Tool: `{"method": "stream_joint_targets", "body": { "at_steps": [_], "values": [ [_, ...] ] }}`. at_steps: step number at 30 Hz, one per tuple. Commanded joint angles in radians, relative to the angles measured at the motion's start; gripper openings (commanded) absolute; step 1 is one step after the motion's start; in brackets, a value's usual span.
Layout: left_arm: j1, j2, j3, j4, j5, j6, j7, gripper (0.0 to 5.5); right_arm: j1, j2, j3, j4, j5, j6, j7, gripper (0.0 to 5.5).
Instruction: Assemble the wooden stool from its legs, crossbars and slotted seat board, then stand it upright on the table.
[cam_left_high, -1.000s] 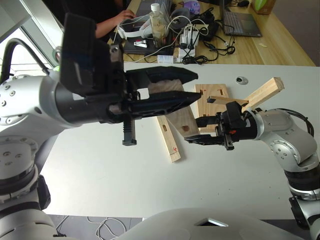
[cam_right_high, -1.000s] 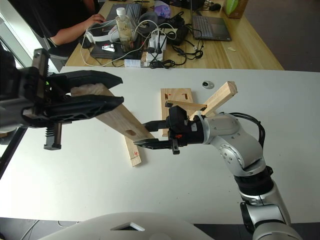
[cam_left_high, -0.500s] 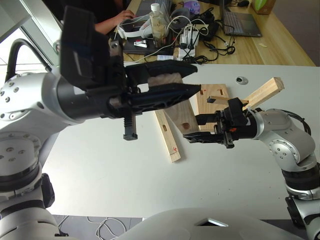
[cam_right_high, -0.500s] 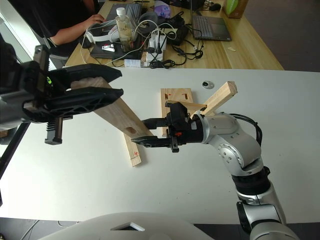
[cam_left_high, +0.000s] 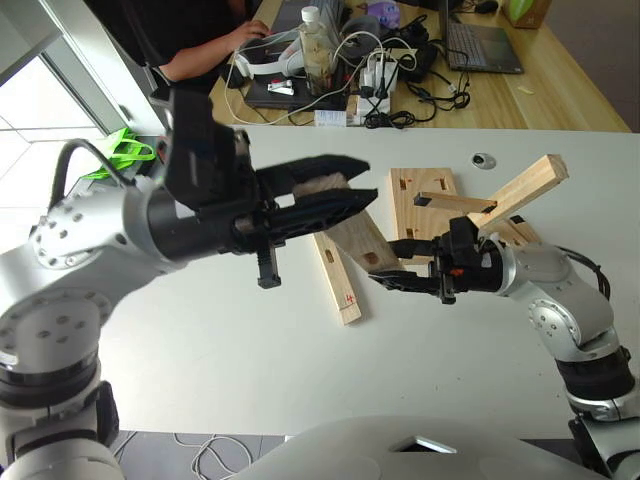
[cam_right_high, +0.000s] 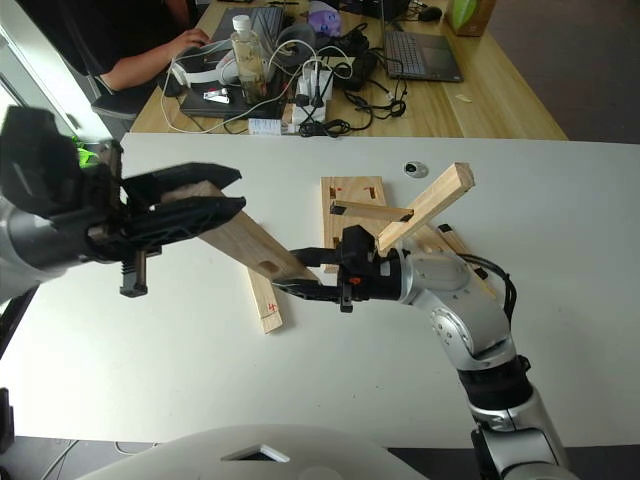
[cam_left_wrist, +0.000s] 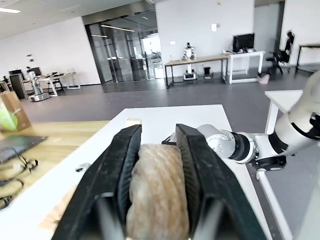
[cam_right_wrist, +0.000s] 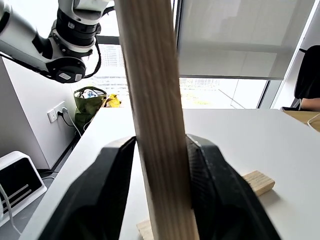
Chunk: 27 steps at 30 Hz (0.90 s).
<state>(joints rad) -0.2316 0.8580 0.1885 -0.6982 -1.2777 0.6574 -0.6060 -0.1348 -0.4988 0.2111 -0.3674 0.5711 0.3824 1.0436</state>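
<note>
A thick wooden leg hangs slanted above the white table. My left gripper is shut on its upper end, whose end grain sits between the black fingers. My right gripper is shut on the lower end, and the leg stands between its two fingers. The slotted seat board lies flat behind them. On it another leg leans with a thin crossbar stuck in it. A third leg, with a slot and a red mark, lies flat under the held one.
Behind the table is a wooden desk with a bottle, cables and a laptop; a person sits at it. A round cable port is set in the table's far side. Bare table surface spans the front.
My left arm has sunk a little, still holding the leg's upper end. The right gripper has sunk a little and stays on the lower end.
</note>
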Motion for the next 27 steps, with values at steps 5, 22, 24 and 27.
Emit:
{"method": "stream_joint_targets", "body": {
  "at_steps": [5, 22, 24, 27],
  "values": [
    [0.124, -0.101, -0.078, 0.002, 0.13, -0.025, 0.031, 1.21, 0.099, -0.029, -0.007, 0.083, -0.025, -0.011, 0.033, 1.58],
    [0.176, -0.405, -0.29, 0.139, 0.289, -0.059, 0.054, 1.21, 0.042, -0.059, -0.036, 0.301, 0.097, 0.17, 0.265, 1.58],
    [0.17, -0.44, -0.274, 0.188, 0.276, -0.066, 0.055, 1.21, 0.038, -0.056, -0.043, 0.326, 0.132, 0.237, 0.278, 1.58],
    [0.168, -0.507, -0.242, 0.288, 0.241, -0.07, 0.062, 1.21, 0.058, -0.037, -0.038, 0.342, 0.196, 0.346, 0.289, 1.58]
  ]
}}
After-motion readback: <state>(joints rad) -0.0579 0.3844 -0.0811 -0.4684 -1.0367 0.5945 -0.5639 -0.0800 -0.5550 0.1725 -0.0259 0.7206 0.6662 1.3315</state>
